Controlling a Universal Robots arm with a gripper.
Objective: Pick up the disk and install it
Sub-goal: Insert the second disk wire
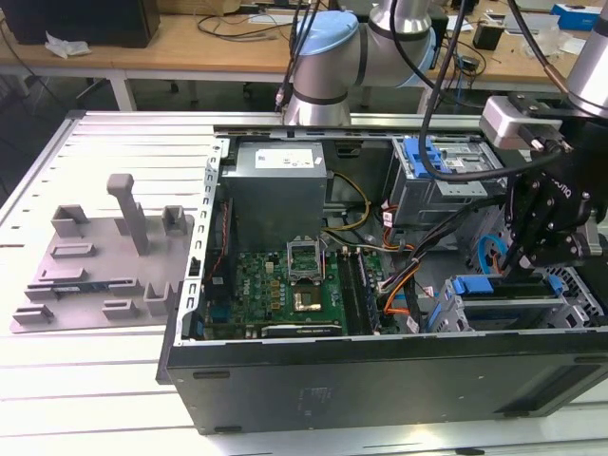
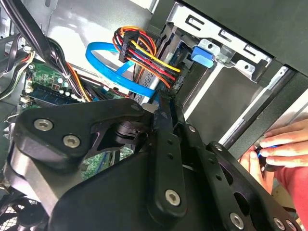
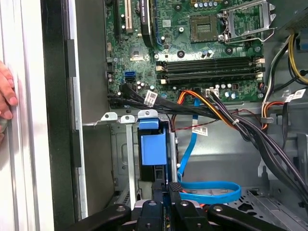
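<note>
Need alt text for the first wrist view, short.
The gripper reaches into an open computer case, its fingers at the blue-framed disk standing edge-on in the drive cage. Beyond lie the green motherboard and cable bundles, and a person's hand rests at the case's edge.

Cables (image 3: 226,115) and blue ribbon (image 3: 211,190) crowd the drive cage (image 3: 122,159)

We're in a robotics lab: an opened PC case (image 1: 380,370) lies on a slotted metal tabletop (image 1: 85,380), a grey fixture plate (image 1: 95,275) beside it (pegs and brackets moulded on), and wooden benches (image 1: 190,43) behind carry cables and boxes.
</note>
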